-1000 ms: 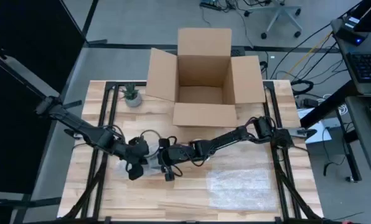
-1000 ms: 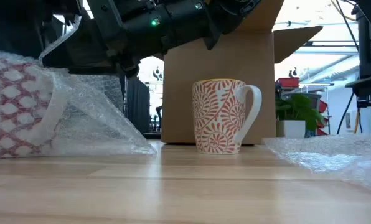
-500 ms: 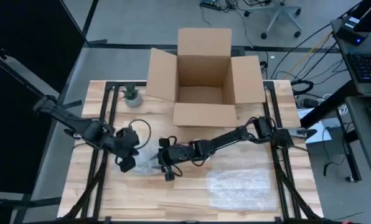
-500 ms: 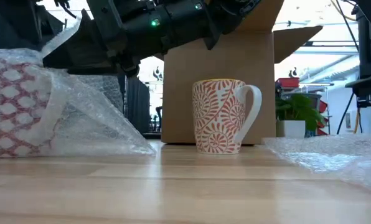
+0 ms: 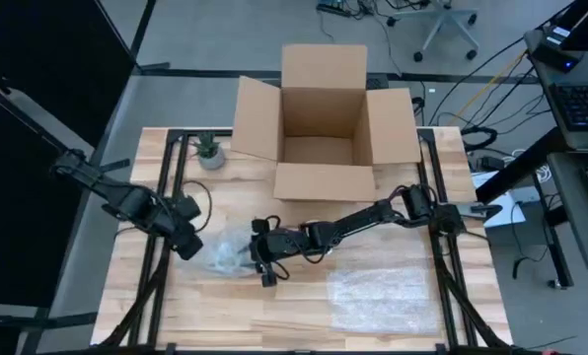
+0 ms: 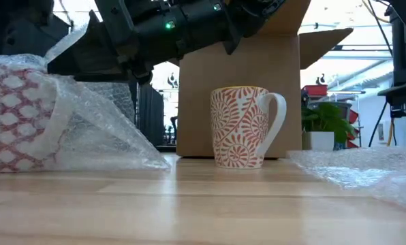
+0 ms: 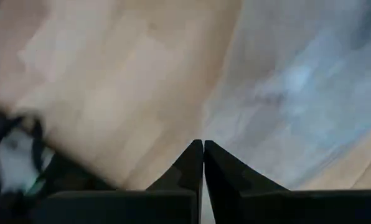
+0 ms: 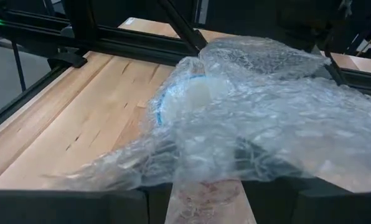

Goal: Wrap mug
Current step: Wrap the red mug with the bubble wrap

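A mug with a red-and-white pattern (image 6: pixel 16 116) stands upright on the table, loosely covered in clear bubble wrap (image 5: pixel 227 256). My right gripper (image 5: pixel 258 258) reaches in from the table's right and is shut on the wrap beside the mug. My left gripper (image 5: pixel 189 246) hovers left of the bundle, shut (image 7: pixel 203 145) and holding nothing. A second mug with orange swirls (image 6: pixel 242 126) stands upright on its base in front of the cardboard box (image 5: pixel 324 118). My right gripper has a bunched part of the bubble wrap (image 8: pixel 204 186) between its two fingers, coming in nearly level from the table's right. A flap of the wrap (image 6: pixel 72 37) rises to the gripper, while the rest drapes slack over the mug and lies on the table.
The open cardboard box stands at the table's far middle. A small potted plant (image 5: pixel 208 150) sits at the far left. A spare sheet of bubble wrap (image 5: pixel 383 291) lies flat at the near right. Black frame rails run along both table sides.
My left gripper has drawn away from the wrapped mug toward the table's left edge and now stands clear of the wrap. The right gripper and the bundle have stayed where they were.
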Robot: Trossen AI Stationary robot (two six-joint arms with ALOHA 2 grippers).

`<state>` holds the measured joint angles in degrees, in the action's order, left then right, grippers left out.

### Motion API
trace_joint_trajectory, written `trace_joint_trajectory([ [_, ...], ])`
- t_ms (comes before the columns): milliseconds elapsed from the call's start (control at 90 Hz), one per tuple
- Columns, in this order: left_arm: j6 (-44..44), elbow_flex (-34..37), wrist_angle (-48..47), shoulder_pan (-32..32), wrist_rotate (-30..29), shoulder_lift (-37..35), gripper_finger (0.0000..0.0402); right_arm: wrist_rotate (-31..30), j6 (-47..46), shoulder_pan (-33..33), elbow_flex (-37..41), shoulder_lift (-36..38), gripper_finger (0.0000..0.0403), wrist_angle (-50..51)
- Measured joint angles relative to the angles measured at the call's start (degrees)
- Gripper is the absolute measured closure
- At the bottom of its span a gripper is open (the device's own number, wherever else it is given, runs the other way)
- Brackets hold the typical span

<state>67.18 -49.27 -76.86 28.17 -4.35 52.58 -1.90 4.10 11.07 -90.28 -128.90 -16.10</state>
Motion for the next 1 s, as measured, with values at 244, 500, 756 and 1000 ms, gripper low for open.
trace_joint_trajectory([
  [244, 0.04, 5.33, 3.94, 1.28, 6.54, 0.07, 0.0395, 0.3, 0.02, -0.09, 0.02, 0.0, 0.0245, 0.04],
  [500, -0.02, 9.26, 8.73, 1.59, 7.29, 0.75, 0.0313, 0.29, 0.03, -0.09, 0.02, 0.0, 0.0245, 0.09],
  [756, -2.05, 9.33, 20.7, 1.59, 6.67, 1.07, 0.0251, 0.29, 0.62, -0.11, 0.07, 0.0, 0.0245, 0.09],
  [1000, -9.93, 9.33, 31.64, 1.54, 0.22, 2.11, 0.0249, 0.29, 1.09, -0.09, 0.08, 0.0, 0.0245, 0.17],
])
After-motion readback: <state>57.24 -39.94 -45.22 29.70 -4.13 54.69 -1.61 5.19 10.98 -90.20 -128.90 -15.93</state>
